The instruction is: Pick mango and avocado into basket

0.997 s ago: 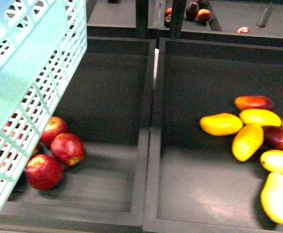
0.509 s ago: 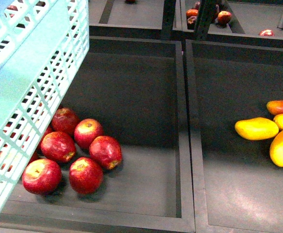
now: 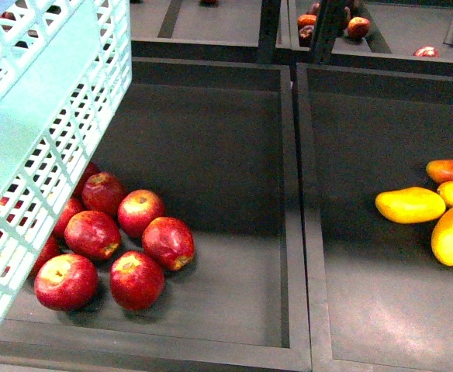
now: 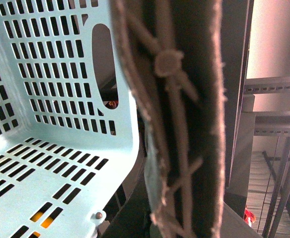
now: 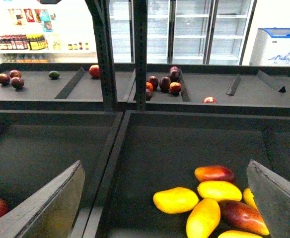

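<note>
Yellow mango (image 3: 410,204) lies long axis L-R; R fingers (image 5: 50,203) wide; L fingers hidden, maybe on basket (image 3: 32,139).

1. No text, number or brand can be read in any of the views.
2. In the right wrist view, coloured cards (image 5: 30,15) are seen above a far shop shelf (image 5: 40,49) — their print is too small to be made out.
3. Labels are carried by the bottles (image 5: 23,42) lined up on that shelf, but they are blurred.
4. A blue marking is seen on the front of the white chest freezer (image 5: 279,47) — no letters can be told from it.
</note>
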`<state>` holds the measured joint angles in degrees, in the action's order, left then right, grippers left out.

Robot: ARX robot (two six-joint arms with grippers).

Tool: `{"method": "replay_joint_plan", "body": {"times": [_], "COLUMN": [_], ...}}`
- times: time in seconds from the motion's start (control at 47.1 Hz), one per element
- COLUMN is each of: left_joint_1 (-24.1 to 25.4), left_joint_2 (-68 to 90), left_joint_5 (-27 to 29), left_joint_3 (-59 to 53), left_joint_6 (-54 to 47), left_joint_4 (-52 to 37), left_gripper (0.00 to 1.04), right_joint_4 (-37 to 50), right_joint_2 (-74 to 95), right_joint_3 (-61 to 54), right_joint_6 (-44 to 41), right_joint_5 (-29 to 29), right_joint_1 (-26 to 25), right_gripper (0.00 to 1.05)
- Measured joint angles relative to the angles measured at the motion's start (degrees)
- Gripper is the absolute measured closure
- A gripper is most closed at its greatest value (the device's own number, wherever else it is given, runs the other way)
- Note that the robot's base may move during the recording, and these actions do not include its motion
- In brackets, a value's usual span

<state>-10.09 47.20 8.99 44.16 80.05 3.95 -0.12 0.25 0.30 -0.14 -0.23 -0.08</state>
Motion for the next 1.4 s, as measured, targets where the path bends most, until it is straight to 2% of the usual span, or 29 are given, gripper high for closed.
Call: {"method": "replay_joint_plan", "body": {"times": [0.127,0.191,0.276,0.297,0.403,0.488,0.7,0.785,1.082,1.4], "left_joint_1": [0.0,1.2,2.1,1.9,-1.0,-3.3,-10.1,-11.6,-11.3,-11.4], "left_joint_2": [0.0,0.8,4.5,6.0,13.5,17.2,26.4,28.6,28.9,28.9], "left_joint_5": [-0.2,-6.0,-18.2,-21.0,-27.7,-30.8,-37.0,-36.6,-29.7,-30.6], "left_joint_3": [0.0,1.6,5.2,6.1,8.2,9.4,10.4,10.5,10.5,10.5], "left_joint_6": [0.0,-5.6,-27.9,-36.9,-65.7,-71.3,-72.1,-71.1,-68.0,-66.9], "left_joint_4": [0.0,4.3,11.8,13.0,16.9,17.8,15.4,14.1,9.0,9.0], "left_gripper": [0.95,0.95,0.96,0.96,0.96,0.96,0.96,0.96,0.97,0.97], "right_joint_4": [0.0,0.0,0.0,0.0,0.0,0.0,0.0,0.0,0.0,0.0], "right_joint_2": [0.0,0.0,0.0,0.0,0.0,0.0,0.0,0.0,0.0,0.0], "right_joint_3": [0.0,0.0,0.0,0.0,0.0,0.0,0.0,0.0,0.0,0.0], "right_joint_6": [0.0,0.0,0.0,0.0,0.0,0.0,0.0,0.0,0.0,0.0], "right_joint_5": [0.0,0.0,0.0,0.0,0.0,0.0,0.0,0.0,0.0,0.0], "right_joint_1": [0.0,0.0,0.0,0.0,0.0,0.0,0.0,0.0,0.0,0.0], "right_gripper": [0.08,0.08,0.08,0.08,0.08,0.08,0.08,0.08,0.08,0.08]}}
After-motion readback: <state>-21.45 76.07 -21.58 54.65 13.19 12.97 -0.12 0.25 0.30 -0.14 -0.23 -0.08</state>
